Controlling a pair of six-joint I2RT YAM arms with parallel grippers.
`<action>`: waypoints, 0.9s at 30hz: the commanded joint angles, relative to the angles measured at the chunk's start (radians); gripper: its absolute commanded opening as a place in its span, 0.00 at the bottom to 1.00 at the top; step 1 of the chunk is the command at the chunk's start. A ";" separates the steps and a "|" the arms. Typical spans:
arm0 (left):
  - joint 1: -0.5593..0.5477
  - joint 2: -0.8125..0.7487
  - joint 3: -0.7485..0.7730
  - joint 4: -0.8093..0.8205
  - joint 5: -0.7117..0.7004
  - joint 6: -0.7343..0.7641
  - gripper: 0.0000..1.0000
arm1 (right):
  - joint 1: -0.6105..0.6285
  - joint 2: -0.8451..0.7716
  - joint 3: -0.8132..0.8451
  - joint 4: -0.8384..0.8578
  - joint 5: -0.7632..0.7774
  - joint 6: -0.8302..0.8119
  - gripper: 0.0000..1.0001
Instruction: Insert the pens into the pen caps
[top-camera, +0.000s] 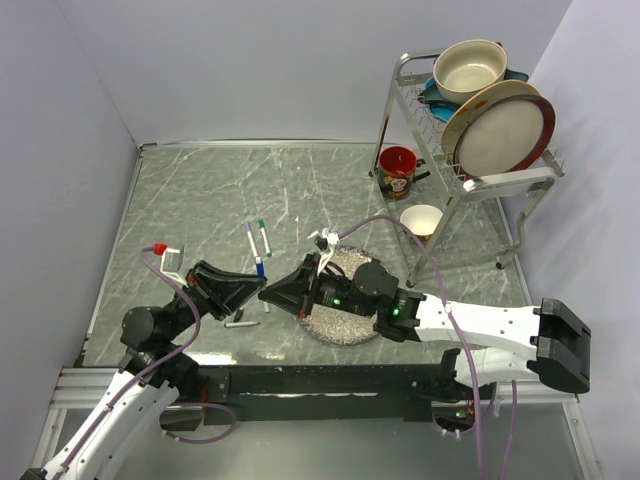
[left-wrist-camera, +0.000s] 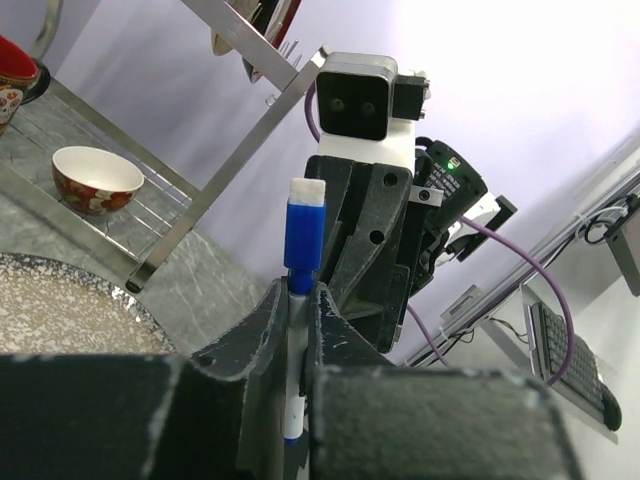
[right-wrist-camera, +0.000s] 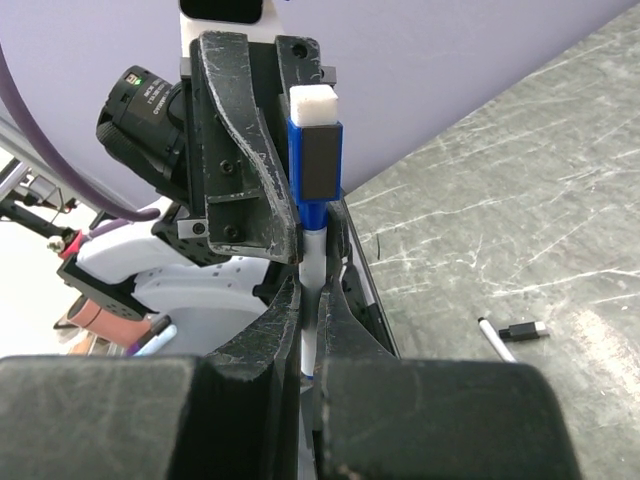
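A white-barrelled pen with a blue cap (top-camera: 259, 268) stands upright between both grippers near the table's front. My left gripper (top-camera: 250, 292) is shut on the barrel just under the blue cap (left-wrist-camera: 304, 235), seen at the jaws (left-wrist-camera: 298, 300) in the left wrist view. Facing it, my right gripper (top-camera: 272, 293) is shut lower on the same barrel (right-wrist-camera: 312, 290), with the cap (right-wrist-camera: 315, 160) above its fingers. Two more pens (top-camera: 251, 238) (top-camera: 263, 236) lie side by side farther back. Another white pen (right-wrist-camera: 493, 336) lies by a black cap (right-wrist-camera: 525, 329) on the table.
A speckled plate (top-camera: 350, 325) lies under the right arm. A red mug (top-camera: 397, 172) and a small bowl (top-camera: 421, 220) stand by the dish rack (top-camera: 470, 130) at the back right, which holds plates and a pot. Walls close the left and rear.
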 joint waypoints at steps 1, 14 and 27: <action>-0.001 -0.002 0.021 0.065 0.035 -0.008 0.01 | 0.000 0.007 0.059 0.043 -0.012 0.005 0.00; -0.001 -0.039 0.043 0.012 -0.023 0.006 0.01 | 0.000 0.044 0.035 0.064 -0.077 0.074 0.39; -0.001 -0.048 0.058 -0.024 -0.017 0.028 0.58 | -0.001 0.020 0.009 0.096 -0.098 0.075 0.00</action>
